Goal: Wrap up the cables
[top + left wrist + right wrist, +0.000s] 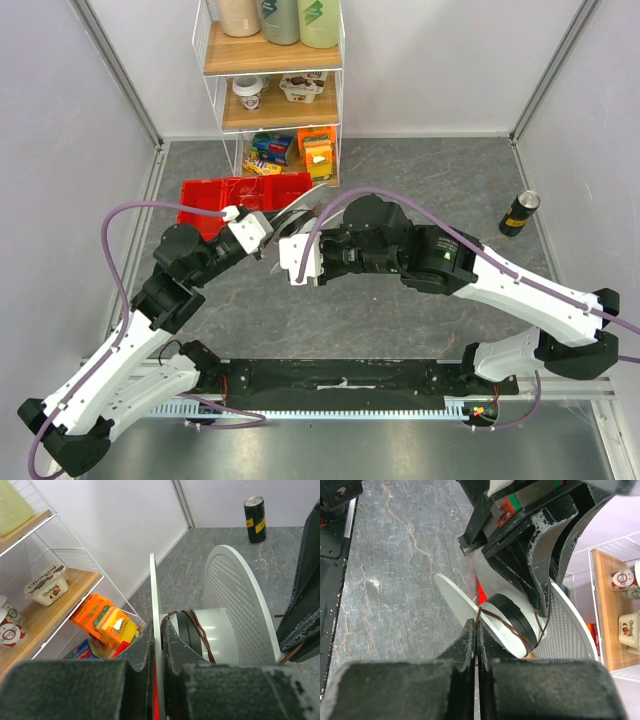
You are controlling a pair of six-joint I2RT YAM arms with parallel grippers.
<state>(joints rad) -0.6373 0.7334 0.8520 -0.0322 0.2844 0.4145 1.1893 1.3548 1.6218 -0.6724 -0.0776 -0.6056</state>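
Observation:
A white spool [235,600] with perforated flanges hangs above the table. My left gripper [157,630] is shut on the thin edge of its near flange. The cable [200,635], a hair-thin brown wire, runs in a few turns round the hub beside a black band. In the right wrist view, the same cable [505,626] crosses the hub and ends between the fingertips of my right gripper [476,625], which is shut on it at the flange [455,597]. From above, both grippers meet at the spool [300,207] in front of the shelf.
A red bin [245,200] lies just behind the spool. A wire shelf [270,90] with bottles, tubs and packets stands at the back. A dark can [519,212] stands at the right. White walls close in both sides.

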